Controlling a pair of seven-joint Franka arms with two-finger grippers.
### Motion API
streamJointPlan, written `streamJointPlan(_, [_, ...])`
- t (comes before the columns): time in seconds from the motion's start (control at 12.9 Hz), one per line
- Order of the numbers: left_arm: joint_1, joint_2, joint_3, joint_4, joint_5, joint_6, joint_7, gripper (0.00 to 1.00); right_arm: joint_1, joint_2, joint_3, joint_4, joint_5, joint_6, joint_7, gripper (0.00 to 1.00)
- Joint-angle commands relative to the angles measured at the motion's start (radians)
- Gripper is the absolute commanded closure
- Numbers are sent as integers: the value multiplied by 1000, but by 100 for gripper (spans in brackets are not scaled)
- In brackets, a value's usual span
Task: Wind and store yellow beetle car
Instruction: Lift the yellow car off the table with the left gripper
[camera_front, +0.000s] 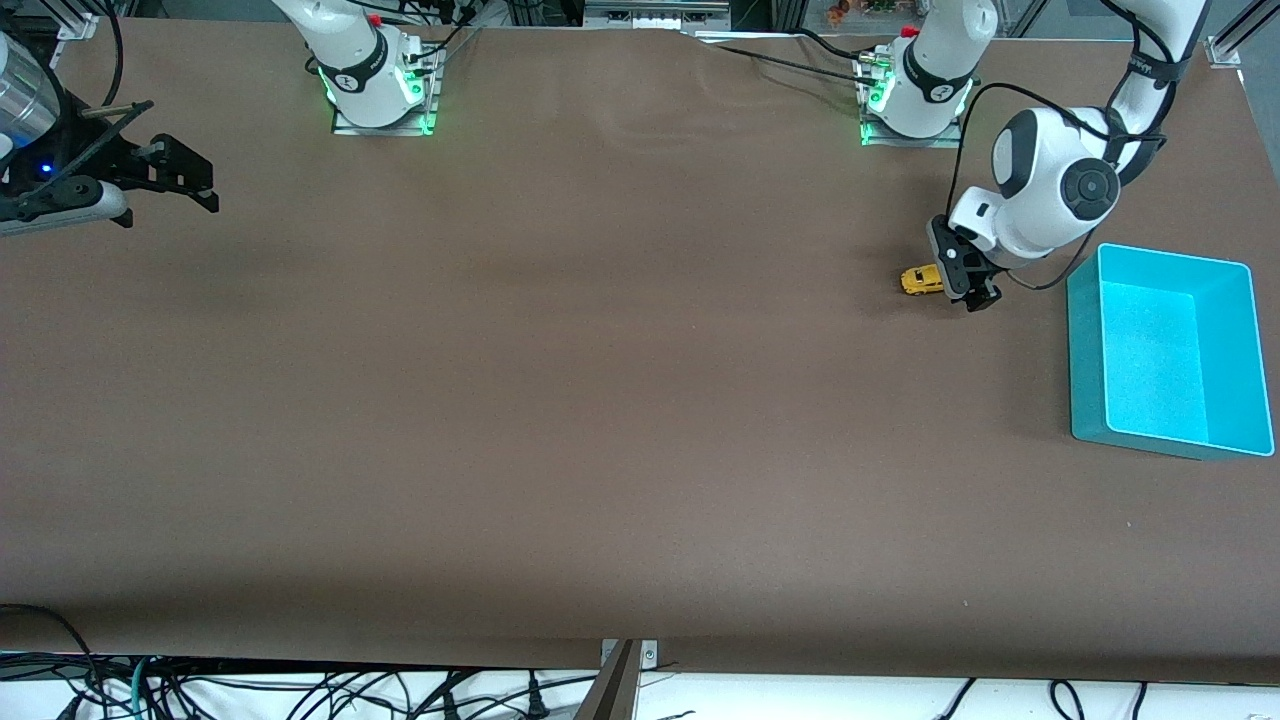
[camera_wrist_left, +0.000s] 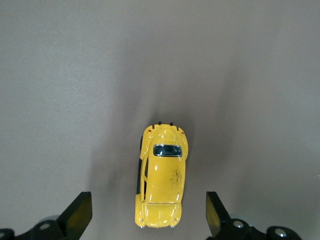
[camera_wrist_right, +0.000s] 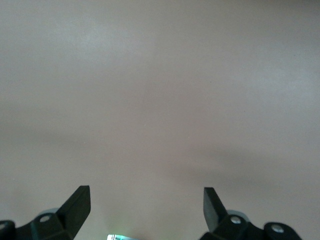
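Observation:
The yellow beetle car (camera_front: 922, 280) stands on the brown table near the left arm's end, beside the turquoise bin (camera_front: 1085, 340). My left gripper (camera_front: 968, 282) hangs low right next to the car, open and empty. In the left wrist view the car (camera_wrist_left: 161, 176) lies on its wheels between the two spread fingers (camera_wrist_left: 77, 214), its front end just reaching between the tips and touching neither. My right gripper (camera_front: 180, 180) waits at the right arm's end of the table, open and empty; its wrist view shows bare table between its fingers (camera_wrist_right: 77, 205) and a sliver of something bright at the bottom edge.
The turquoise bin is empty and stands at the left arm's edge of the table, a little nearer to the front camera than the car. The two arm bases (camera_front: 380, 85) (camera_front: 915, 95) stand along the table's robot edge. Cables (camera_front: 300, 695) hang below the front edge.

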Motion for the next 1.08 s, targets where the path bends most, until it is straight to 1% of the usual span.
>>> streamJointPlan(0.0, [8, 14, -6, -35, 13, 85, 29, 0, 8, 3, -5, 25, 11, -26, 18, 0])
streamJointPlan(0.46, [-13, 87, -8, -35, 13, 201, 47, 0, 8, 3, -4, 28, 11, -26, 18, 0])
streamJointPlan(0.85, [-18, 88, -8, -37, 13, 205, 75, 0, 8, 3, -4, 28, 11, -26, 18, 0])
streamJointPlan(0.93, [-16, 87, -8, -36, 13, 205, 120, 1, 8, 3, -4, 28, 11, -26, 18, 0])
streamJointPlan(1.0, [-15, 82, -8, -34, 13, 205, 174, 6, 8, 3, -4, 28, 11, -26, 18, 0])
